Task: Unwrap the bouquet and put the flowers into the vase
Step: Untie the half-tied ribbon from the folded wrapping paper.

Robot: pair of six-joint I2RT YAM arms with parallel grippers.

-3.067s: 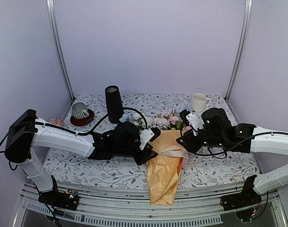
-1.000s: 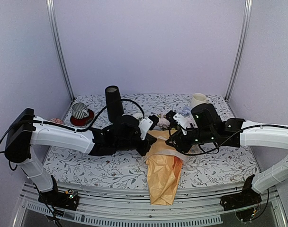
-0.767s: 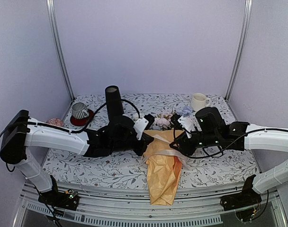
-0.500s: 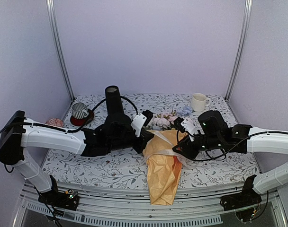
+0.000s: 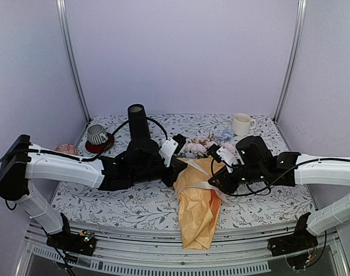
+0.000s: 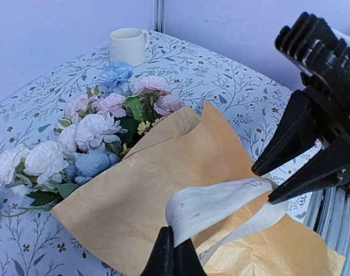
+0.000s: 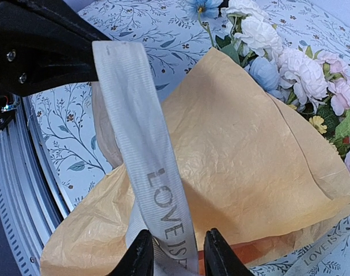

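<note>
The bouquet (image 5: 199, 201) lies flat on the table (image 5: 267, 201), about midway between my 2 arms. Its long axis runs near to far. The narrow paper tail hangs over the near edge, and the flowers (image 5: 201, 144) fan out at the far end, toward the back wall. The tan paper is wrapped round the stems, with a strip of orange inner sheet showing along its right side.

The cream ribbon (image 7: 146, 144) crosses that axis, running left to right over the paper. The bow looks undone to me, though loops of ribbon lie on the wrap.

My left gripper (image 6: 173, 253) sits just left of the wrap with its jaws pressed together on 1 stretch of ribbon, which rises from the paper to my fingertips. My right gripper (image 7: 176, 244) is just right of the wrap. Its 2 fingers stand partway apart with the ribbon between them; I cannot tell whether they pinch it or only straddle it.

I judge the unwrapping to be at the ribbon stage, so the coming pull should go sideways, away from the bouquet's axis, or the paper will drag along.

The vase (image 5: 137, 118) stands upright at the back, behind my left arm and well apart from the blooms, so that arm is nearer to it. A white mug (image 5: 241, 123) sits at the back right and a striped cup (image 5: 96, 134) at the back left.
</note>
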